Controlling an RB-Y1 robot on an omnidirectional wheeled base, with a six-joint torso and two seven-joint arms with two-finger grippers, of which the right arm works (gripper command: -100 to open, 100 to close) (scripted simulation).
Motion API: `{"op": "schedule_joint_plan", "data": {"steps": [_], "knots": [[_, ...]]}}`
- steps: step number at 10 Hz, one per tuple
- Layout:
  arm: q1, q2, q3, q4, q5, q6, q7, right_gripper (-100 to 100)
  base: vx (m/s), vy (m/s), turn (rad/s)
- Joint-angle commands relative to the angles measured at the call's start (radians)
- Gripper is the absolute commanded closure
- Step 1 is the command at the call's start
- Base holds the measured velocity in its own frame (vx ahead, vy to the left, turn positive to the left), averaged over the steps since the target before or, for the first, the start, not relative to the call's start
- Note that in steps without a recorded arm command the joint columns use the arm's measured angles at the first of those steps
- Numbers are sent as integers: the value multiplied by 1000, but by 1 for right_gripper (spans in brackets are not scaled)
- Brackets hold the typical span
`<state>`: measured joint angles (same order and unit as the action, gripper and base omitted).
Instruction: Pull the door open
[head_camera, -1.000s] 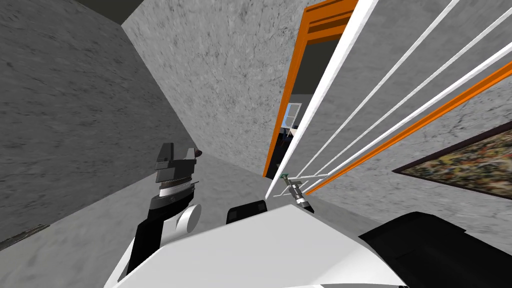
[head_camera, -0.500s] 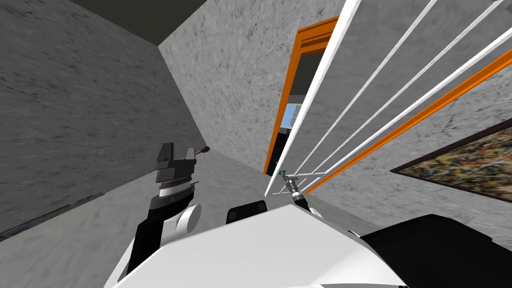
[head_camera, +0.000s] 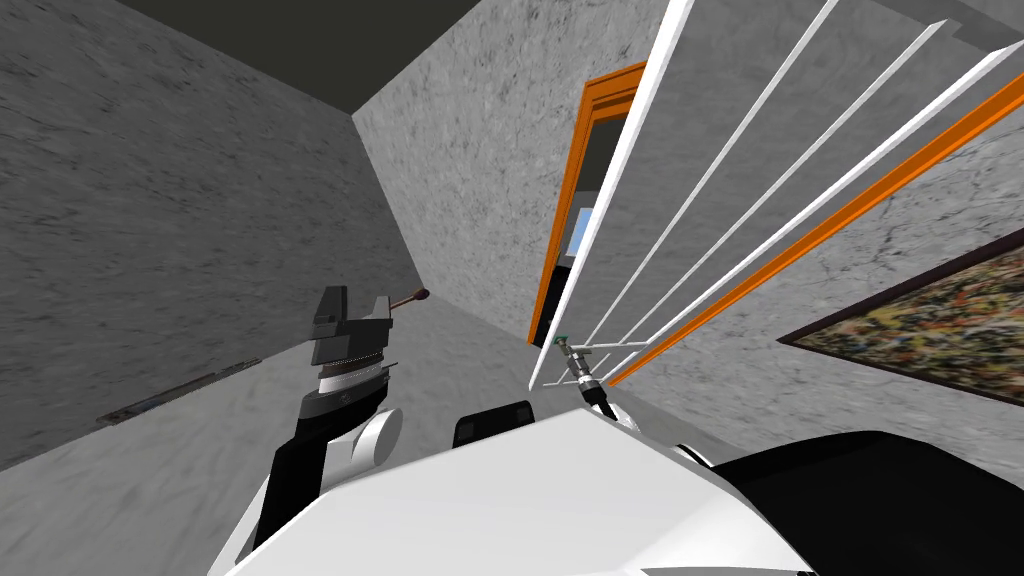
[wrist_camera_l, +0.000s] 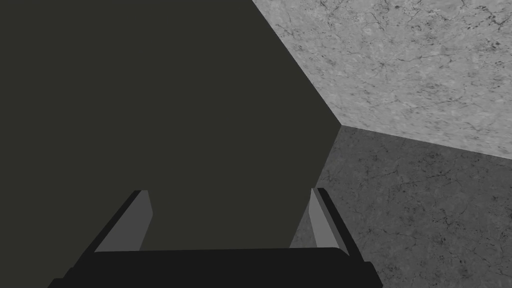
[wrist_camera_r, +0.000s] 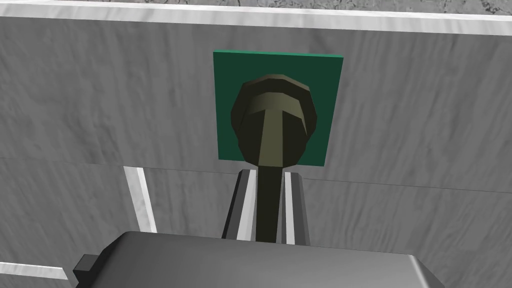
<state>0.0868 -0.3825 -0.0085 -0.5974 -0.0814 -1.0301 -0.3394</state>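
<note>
- Head view: grey door (head_camera: 685, 130) with white trim strips stands swung partly out of its orange frame (head_camera: 565, 200). The whole scene is slanted by the camera roll, not by the door.
- Right gripper (head_camera: 568, 352) is at the door's free edge, low on the panel, on the handle.
- Right wrist view adds the detail. The handle (wrist_camera_r: 272, 117) is a dark olive lever on a square green plate (wrist_camera_r: 225, 100), which sits flat on the door face.
- The right gripper's fingers (wrist_camera_r: 245, 200) are closed hard on the lever's shaft, one blade pressing each side. The lever's rounded hub is just beyond the tips.
- A white trim strip (wrist_camera_r: 140, 200) runs on the door beside the gripper body. The door's white edge band is past the plate.
- Left gripper (head_camera: 352, 310) is raised and well apart from the door, on the frame's far side from the handle. In the left wrist view its blades stand wide apart with nothing between them.
- The gap between door edge and frame shows a dim interior with a pale blue patch (head_camera: 580, 232). Too small to tell what it is.
- A small dark rod with a brown tip (head_camera: 412, 297) is near the left gripper, away from the door. I cannot tell what it is.
- Room: mottled grey walls (head_camera: 470, 180), grey floor (head_camera: 200, 480), dark ceiling (head_camera: 300, 40).
- A dark-framed painting (head_camera: 920, 325) in yellow-brown tones hangs on the wall on the door's hinge side.
</note>
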Motion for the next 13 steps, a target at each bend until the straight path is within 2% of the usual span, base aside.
{"op": "schedule_joint_plan", "data": {"steps": [1, 2, 3, 6, 8, 9, 11, 12, 13], "knots": [[-14, -2, -2, 29, -1, -13, -1, 100, -34, -16, 15], [-47, 2, -6, 51, 0, -3, 3, 100, -128, -43, 110], [-47, 2, -6, 51, 0, -3, 3, 100, -128, -36, 89], [-106, 11, -12, 92, 2, 17, 12, 100, -160, -44, 111], [-139, 16, -15, 114, 3, 27, 17, 100, -200, -49, 87], [-145, 17, -16, 119, 3, 30, 18, 100, -194, -62, 74], [-183, 22, -20, 144, 5, 42, 23, 100, -209, -41, 112], [-169, 23, -18, 127, 5, 44, 23, 100, -88, -11, 32], [-157, 13, -3, 127, 15, 28, 7, 100, -126, -35, 79]]}}
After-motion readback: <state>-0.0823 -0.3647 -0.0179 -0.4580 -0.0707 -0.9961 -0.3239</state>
